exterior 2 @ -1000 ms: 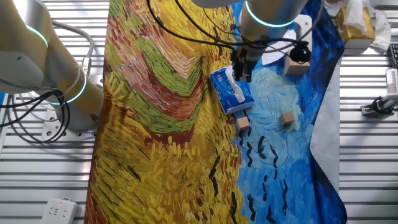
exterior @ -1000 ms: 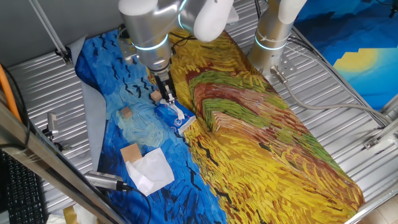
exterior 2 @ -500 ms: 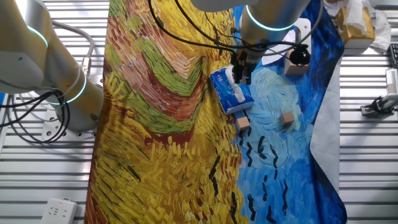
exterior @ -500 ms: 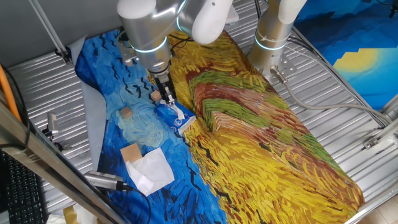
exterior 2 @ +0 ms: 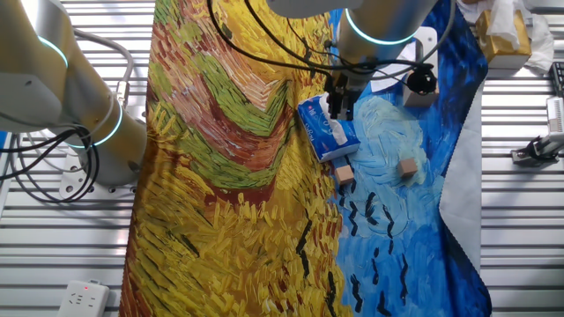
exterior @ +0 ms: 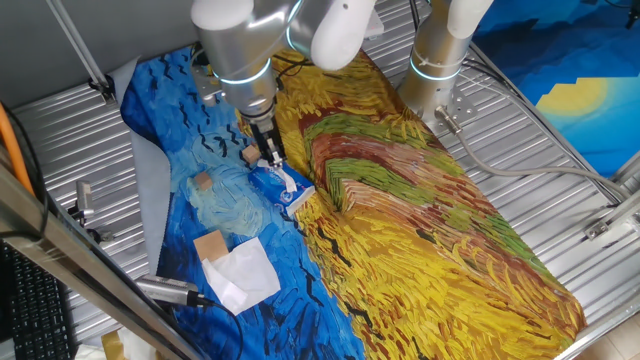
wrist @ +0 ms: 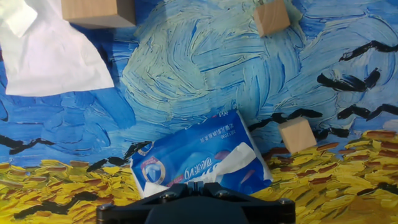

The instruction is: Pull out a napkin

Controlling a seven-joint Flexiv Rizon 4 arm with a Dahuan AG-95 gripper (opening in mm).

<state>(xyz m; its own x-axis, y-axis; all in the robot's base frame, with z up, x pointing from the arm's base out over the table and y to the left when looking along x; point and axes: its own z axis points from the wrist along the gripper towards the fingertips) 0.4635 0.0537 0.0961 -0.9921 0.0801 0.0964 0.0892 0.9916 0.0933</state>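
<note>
The small blue tissue pack [exterior: 283, 188] lies on the painted cloth where blue meets yellow; it also shows in the other fixed view [exterior 2: 328, 132] and the hand view [wrist: 199, 155]. A creased white strip of napkin [wrist: 225, 164] sticks out of the pack's slot and runs up to my fingers; it shows in one fixed view [exterior: 288, 183] too. My gripper [wrist: 194, 186] stands right over the pack, jaws pressed together on the napkin's tip. It also shows in both fixed views [exterior: 272, 158] [exterior 2: 337, 107]. The rest of the napkin is hidden inside the pack.
A creased white square sheet [exterior: 241, 272] [wrist: 50, 59] lies on the blue cloth beside a flat wooden block [exterior: 210, 246] [wrist: 97, 11]. Two small wooden cubes [wrist: 272, 15] [wrist: 296, 134] sit close to the pack. A second arm's base [exterior: 440, 60] stands behind the cloth.
The gripper has shifted only very slightly over the pack. The pack and the blocks have not moved.
</note>
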